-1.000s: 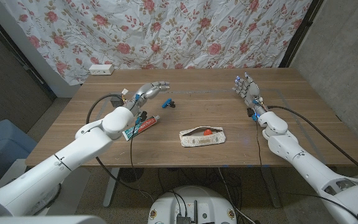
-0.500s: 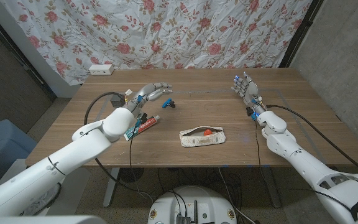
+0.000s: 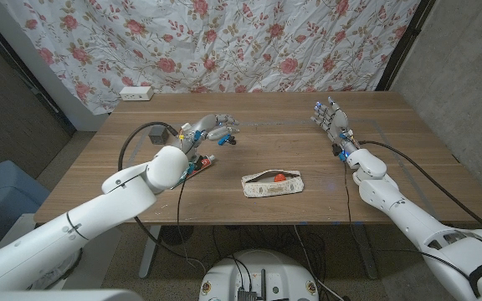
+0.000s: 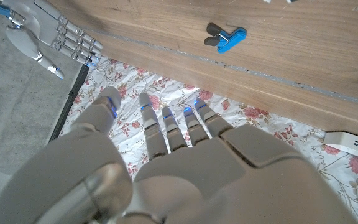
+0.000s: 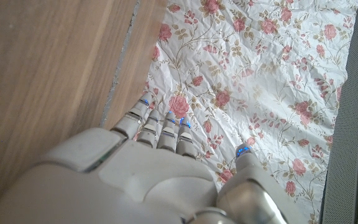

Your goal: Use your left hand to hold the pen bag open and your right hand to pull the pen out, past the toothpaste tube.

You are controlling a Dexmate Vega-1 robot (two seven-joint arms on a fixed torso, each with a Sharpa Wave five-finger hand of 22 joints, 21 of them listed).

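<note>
Head view: one pen bag (image 3: pixel 273 184) lies near the front edge of the table (image 3: pixel 408 167), about midway between my arms, its long side across the picture. Its mouth looks unzipped, with something red showing inside; I cannot make out the pen itself. I judge the bag to be light, soft fabric that will slump and slide if pulled one-sidedly, so I would pin or pinch one lip of the opening with my left hand (image 3: pixel 210 127). The pen, presumably light, stiff and smooth, should be pinched at whichever end shows and drawn along its own length.

One toothpaste tube (image 3: pixel 197 166) lies left of the bag, partly hidden under my left forearm; it is soft and easily knocked aside. One small blue clip (image 3: pixel 226 140) lies just beside the left hand's fingertips. One white power strip (image 3: pixel 136 93) sits at the far left corner.

The left hand hovers above the table, fingers loosely spread, holding nothing. My right hand (image 3: pixel 331 117) stands upright, well away from the bag, fingers apart, also empty.
</note>
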